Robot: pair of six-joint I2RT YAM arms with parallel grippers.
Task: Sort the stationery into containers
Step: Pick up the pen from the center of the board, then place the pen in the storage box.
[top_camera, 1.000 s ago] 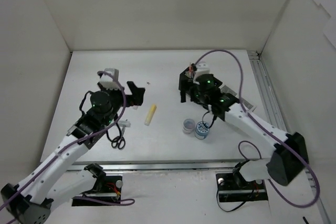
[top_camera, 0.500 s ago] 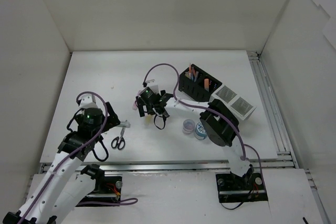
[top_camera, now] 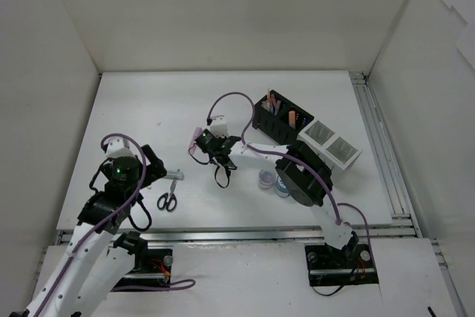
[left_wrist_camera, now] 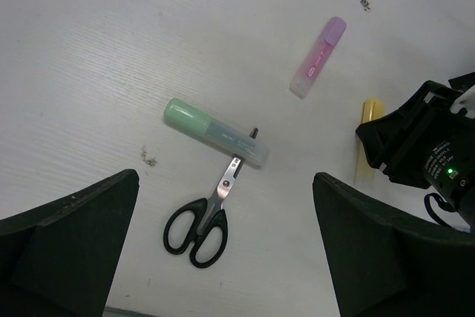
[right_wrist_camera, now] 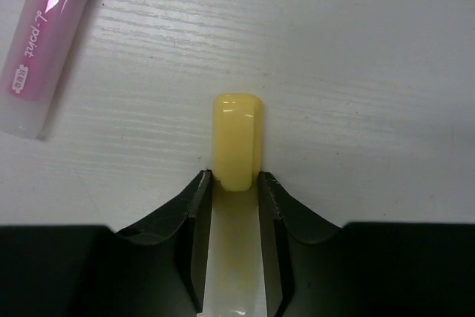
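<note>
**A:** Right arm has swung from the black organizer [top_camera: 271,130] to the middle of the surface [top_camera: 148,102]. Its end effector [right_wrist_camera: 235,183] now clamps the yellow highlighter [right_wrist_camera: 236,139].

**B:** Handling?

**A:** Light, rigid, glossy plastic with a rounded cap. Probably slippery, so squeeze the barrel mid-length. The pink highlighter [right_wrist_camera: 37,57] lies at ten o'clock, apart.

**B:** Left end effector [top_camera: 154,170]?

**A:** Fingers wide apart, empty, above the black-handled scissors [left_wrist_camera: 217,202].

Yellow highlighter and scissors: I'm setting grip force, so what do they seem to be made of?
The yellow highlighter is probably plastic: smooth, slightly translucent, with soft glare on its rounded end. The scissors have handles that look like black plastic with a dull sheen; the blades are thin and grey, likely metal, though too small to be sure.
</note>
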